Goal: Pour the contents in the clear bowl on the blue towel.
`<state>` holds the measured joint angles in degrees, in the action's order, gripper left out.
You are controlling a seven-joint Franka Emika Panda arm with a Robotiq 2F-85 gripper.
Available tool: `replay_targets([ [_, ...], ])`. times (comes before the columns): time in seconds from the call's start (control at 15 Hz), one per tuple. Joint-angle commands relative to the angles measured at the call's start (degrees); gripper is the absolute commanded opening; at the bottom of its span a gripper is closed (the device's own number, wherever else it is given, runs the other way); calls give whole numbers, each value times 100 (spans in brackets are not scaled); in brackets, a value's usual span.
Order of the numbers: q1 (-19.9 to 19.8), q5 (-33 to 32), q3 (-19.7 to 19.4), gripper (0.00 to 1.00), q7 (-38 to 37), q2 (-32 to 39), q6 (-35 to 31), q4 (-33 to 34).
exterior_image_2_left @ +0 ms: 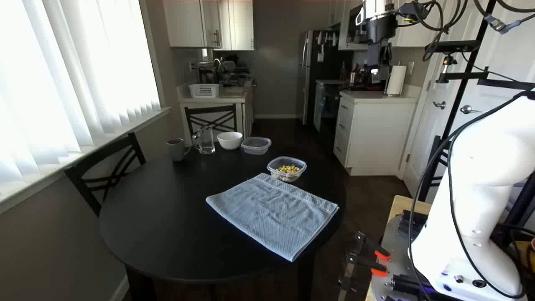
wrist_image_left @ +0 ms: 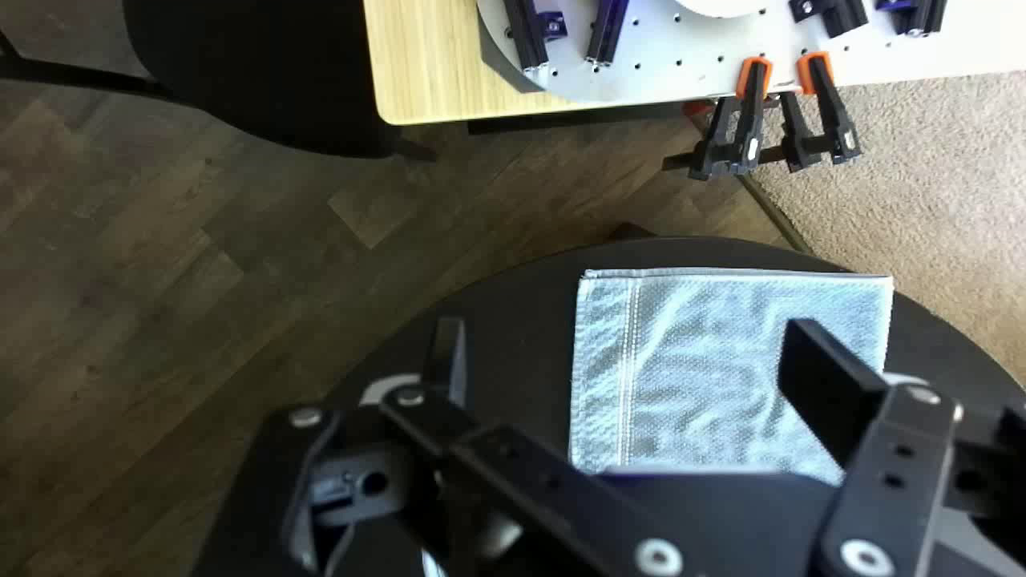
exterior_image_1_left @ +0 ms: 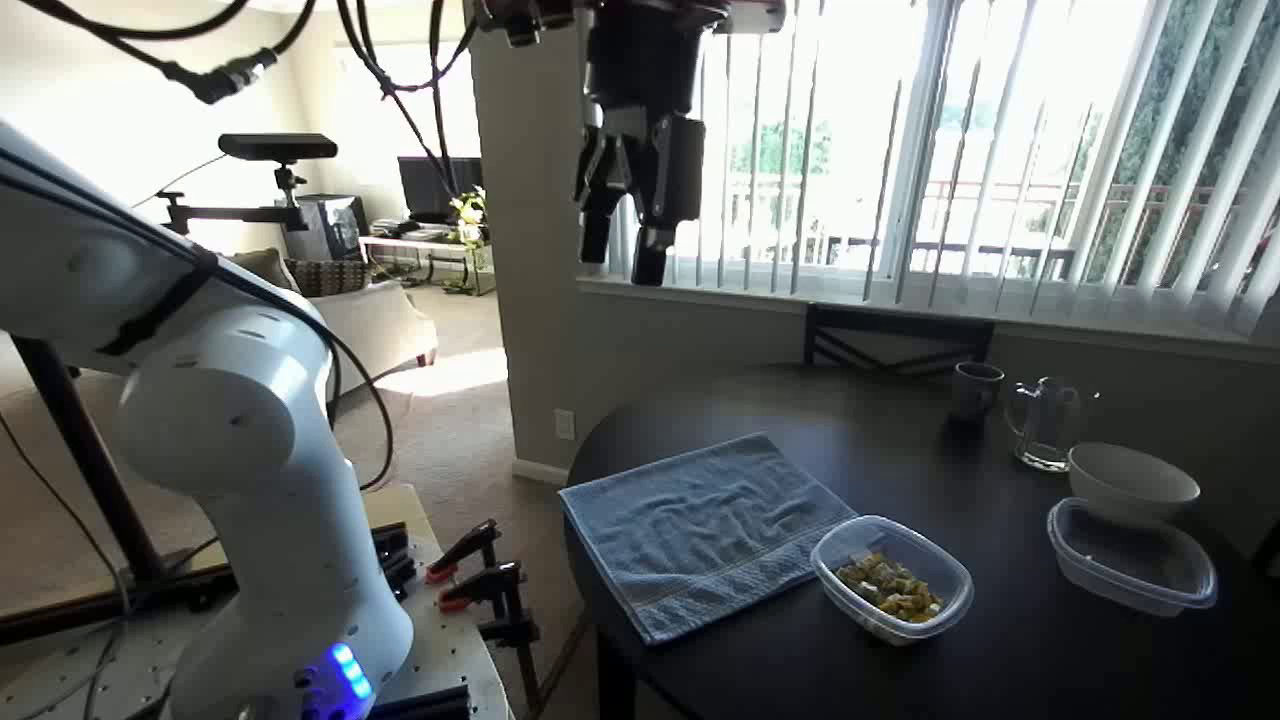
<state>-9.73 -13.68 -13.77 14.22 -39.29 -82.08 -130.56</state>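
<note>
The clear bowl [exterior_image_1_left: 935,560] stands upright on the dark table, close beside the blue towel; it shows in both exterior views [exterior_image_2_left: 284,177]. The contents [exterior_image_1_left: 890,588], a heap of yellowish and tan bits [exterior_image_2_left: 288,169], lie inside it. The blue towel [exterior_image_1_left: 705,530] lies flat and slightly rumpled near the table edge [exterior_image_2_left: 273,213]. My gripper [exterior_image_1_left: 622,255] is open and empty, high above the table [exterior_image_2_left: 378,75]. In the wrist view my fingers [wrist_image_left: 629,361] are wide apart, with the towel [wrist_image_left: 705,361] far below. The bowl cannot be made out in the wrist view.
A second clear container [exterior_image_1_left: 1130,560] stands beside a white bowl [exterior_image_1_left: 1130,484]. A glass mug [exterior_image_1_left: 1045,430] and a dark mug [exterior_image_1_left: 975,392] stand farther along the round table [exterior_image_2_left: 167,234]. Clamps [exterior_image_2_left: 368,259] stick out from the robot's base. A chair [exterior_image_1_left: 900,335] stands by the window.
</note>
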Motion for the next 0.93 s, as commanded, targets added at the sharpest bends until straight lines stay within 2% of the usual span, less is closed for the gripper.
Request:
replay_targets([
  [0.0, 63, -20, -40, 100, -29, -3, 21, 16],
  [0.53, 69, -134, -45, 100, -2, 107, -115, 76],
  [0.67, 198, -115, -113, 100, 90, 561, -644, 336],
  [0.87, 437, 295, -145, 100, -54, 1362, -2153, 548],
])
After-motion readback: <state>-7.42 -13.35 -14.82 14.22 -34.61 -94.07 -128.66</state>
